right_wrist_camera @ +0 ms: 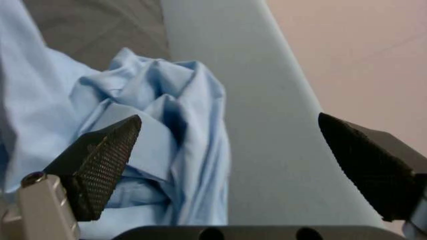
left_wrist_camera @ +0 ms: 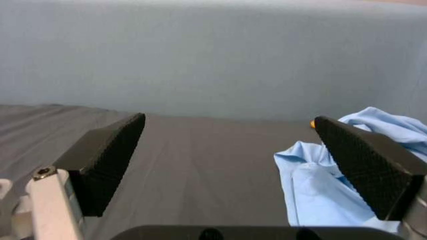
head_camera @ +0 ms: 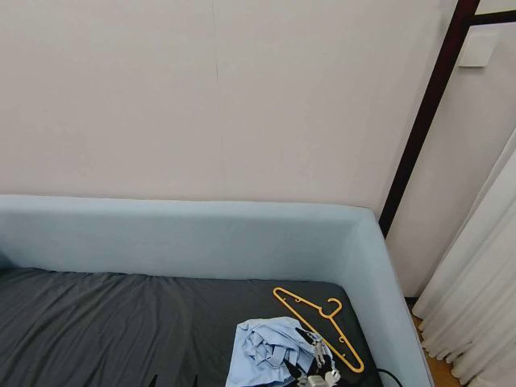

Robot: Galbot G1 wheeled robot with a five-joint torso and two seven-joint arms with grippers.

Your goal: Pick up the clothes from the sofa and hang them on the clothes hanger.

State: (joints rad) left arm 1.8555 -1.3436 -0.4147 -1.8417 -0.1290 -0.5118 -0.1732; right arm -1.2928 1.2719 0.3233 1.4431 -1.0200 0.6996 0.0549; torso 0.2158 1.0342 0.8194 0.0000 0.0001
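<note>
A crumpled light-blue shirt point(head_camera: 270, 348) lies on the dark grey seat of the sofa point(head_camera: 105, 322), near its right end. An orange hanger point(head_camera: 318, 319) lies flat just right of the shirt. My right gripper point(head_camera: 318, 368) hovers at the shirt's near right edge. In the right wrist view it point(right_wrist_camera: 230, 170) is open, with the shirt's folds point(right_wrist_camera: 160, 130) just past its fingers and nothing between them. My left gripper point(left_wrist_camera: 233, 165) is open over bare seat, with the shirt point(left_wrist_camera: 327, 185) off to one side. Its fingertips point(head_camera: 153, 379) peek in at the head view's bottom edge.
The sofa has a pale blue backrest point(head_camera: 177, 238) and a right armrest point(head_camera: 387, 298). A dark pole point(head_camera: 419, 121) stands against the wall behind the right end. White curtains point(head_camera: 476, 298) hang at the far right.
</note>
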